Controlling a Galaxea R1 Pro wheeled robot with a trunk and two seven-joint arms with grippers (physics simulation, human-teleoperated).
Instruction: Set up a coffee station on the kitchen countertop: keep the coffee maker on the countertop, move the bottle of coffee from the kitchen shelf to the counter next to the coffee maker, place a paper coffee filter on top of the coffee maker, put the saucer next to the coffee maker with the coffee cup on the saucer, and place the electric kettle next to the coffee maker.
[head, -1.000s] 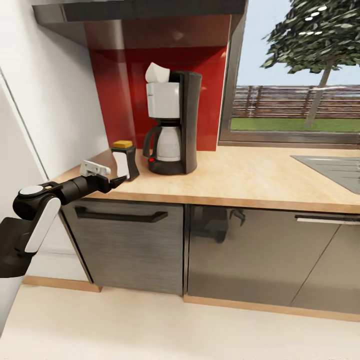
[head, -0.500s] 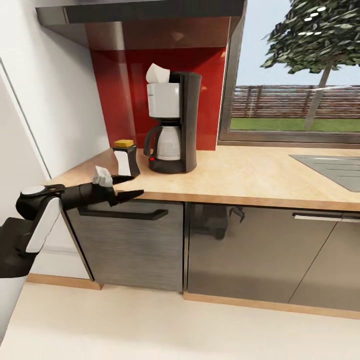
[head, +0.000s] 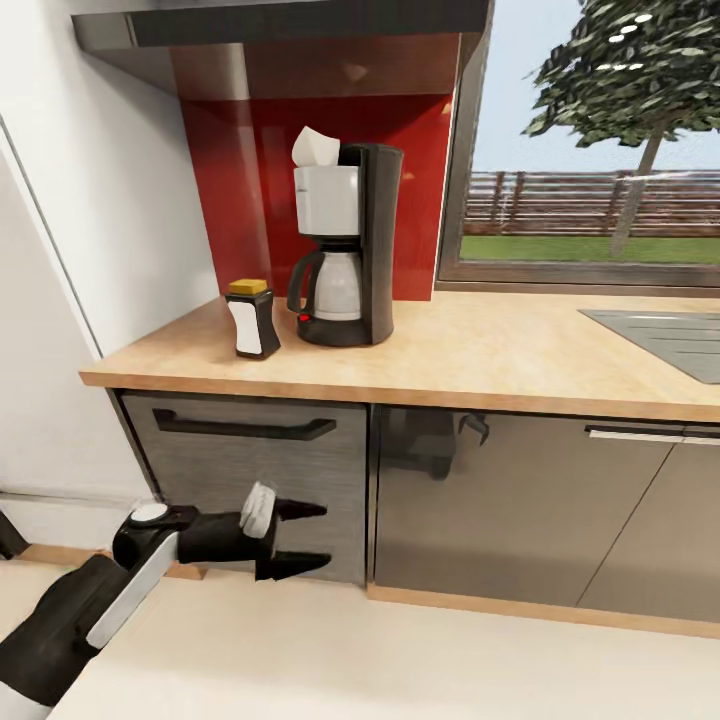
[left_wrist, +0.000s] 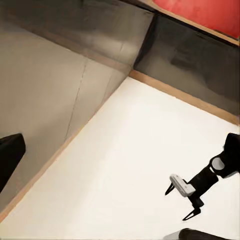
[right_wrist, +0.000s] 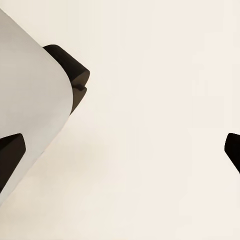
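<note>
Low over the pale floor (head: 420, 660) and in front of a grey drawer front (head: 250, 470), the left gripper (head: 318, 536), black fingers spread wide apart and pointing along the cabinets, nothing held between them. Well above that gripper, on the light-wood countertop (head: 480, 360), the bottle of coffee (head: 252, 320), upright, mustard-yellow cap on top, white label facing out, near the worktop's front edge. Just beside the bottle, on the side farther along from the gripper's fingertips and a little deeper on the slab, the coffee maker (head: 350, 250), black with a silver-grey upper band, silver carafe seated in it, small red switch at its base. On top of the machine, higher again above the gripper, the paper coffee filter (head: 316, 148), white and folded, sticking up from the rim. Behind both, a red backsplash (head: 230, 190); much farther along the worktop from the gripper, the corner of a sink (head: 670, 335) below a window (head: 600, 150). In the right wrist view, the right gripper (right_wrist: 120, 147), dark fingertips at opposite edges of the picture, fully parted, empty, only pale floor between them, with a white rounded part of the robot close by.
</note>
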